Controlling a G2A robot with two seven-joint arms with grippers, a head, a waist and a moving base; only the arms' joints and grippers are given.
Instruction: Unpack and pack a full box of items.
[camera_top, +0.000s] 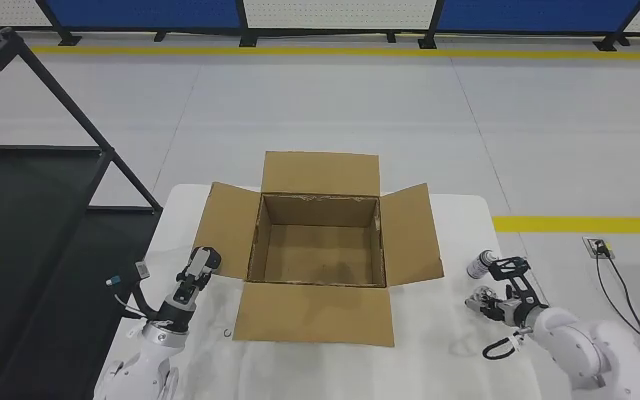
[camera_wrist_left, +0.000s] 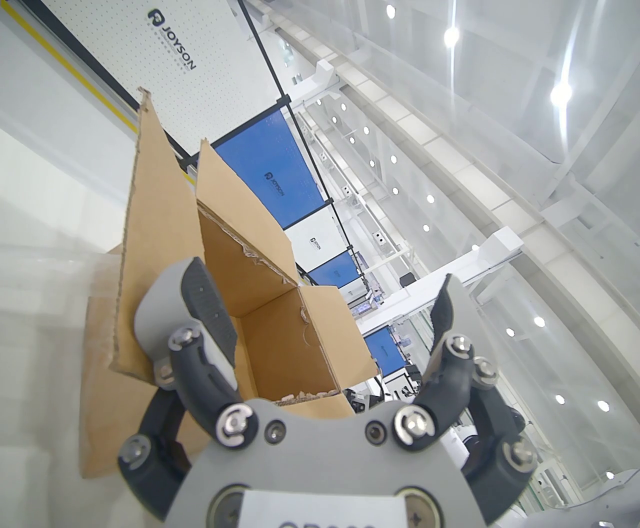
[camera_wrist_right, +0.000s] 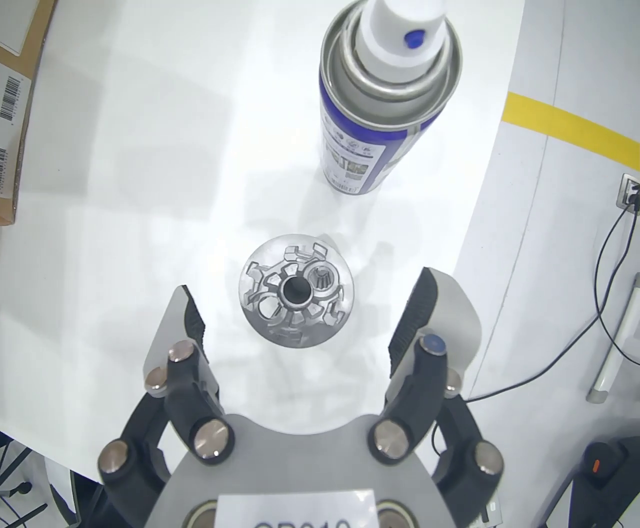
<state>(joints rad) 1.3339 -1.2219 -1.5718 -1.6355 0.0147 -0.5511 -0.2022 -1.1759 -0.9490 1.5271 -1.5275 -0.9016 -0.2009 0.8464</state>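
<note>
Right end effector (camera_wrist_right: 307, 292) spread near metal part (camera_wrist_right: 298, 296) — left end effector (camera_wrist_left: 320, 277) spread; spray can (camera_wrist_right: 360, 145) cropped.

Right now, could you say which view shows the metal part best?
Right wrist view: the metal part sits close, ribs and centre hole clear. Top view shows a small glint by the spray can; left wrist view faces the box.

Left gripper (camera_wrist_left: 320, 277) (fingers (camera_wrist_left: 207, 310) spread); right gripper (camera_wrist_right: 306, 285) likewise

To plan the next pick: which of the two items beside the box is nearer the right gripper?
The round silver metal part with a central hole, just ahead of the open right gripper; the upright blue spray can stands farther off.
</note>
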